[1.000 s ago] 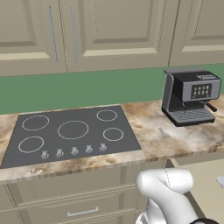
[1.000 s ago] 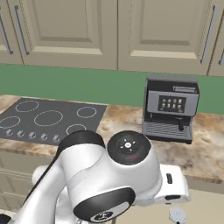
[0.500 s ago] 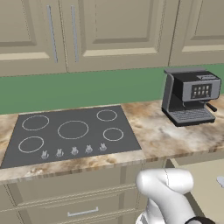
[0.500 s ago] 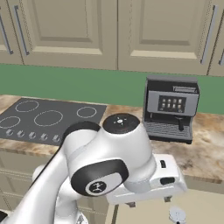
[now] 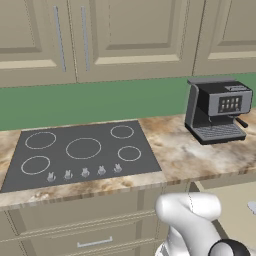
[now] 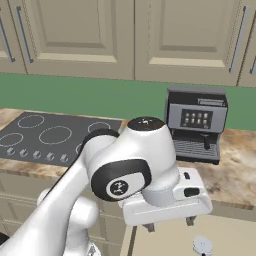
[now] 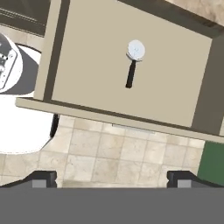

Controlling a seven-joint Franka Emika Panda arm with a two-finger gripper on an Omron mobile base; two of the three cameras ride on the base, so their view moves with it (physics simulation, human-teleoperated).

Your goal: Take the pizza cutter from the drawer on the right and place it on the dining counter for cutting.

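Observation:
The drawer (image 7: 87,65) stands pulled out, its pale tan inside in plain sight from above. In it lies the pizza cutter (image 7: 132,65), round silver wheel at one end and slim black handle at the other. My gripper (image 7: 111,180) hangs open well above the drawer's front edge, with nothing between its fingers. In the right base view the gripper (image 6: 169,225) points down over the drawer (image 6: 160,242), and the cutter's wheel (image 6: 202,245) lies just right of it. In the left base view the drawer (image 5: 235,215) and the wheel (image 5: 252,207) are at the right edge. The dining counter is out of view.
A marbled counter (image 5: 175,160) carries a black cooktop (image 5: 80,152) and a coffee machine (image 5: 217,107), with beige wall cabinets (image 5: 130,35) above. Shut drawer fronts (image 5: 90,235) sit under the cooktop. Tiled floor (image 7: 113,153) lies below the open drawer.
The arm's upper links have swung left and up, and the hand has turned over the open drawer. The jaws stayed open and the cutter has not moved.

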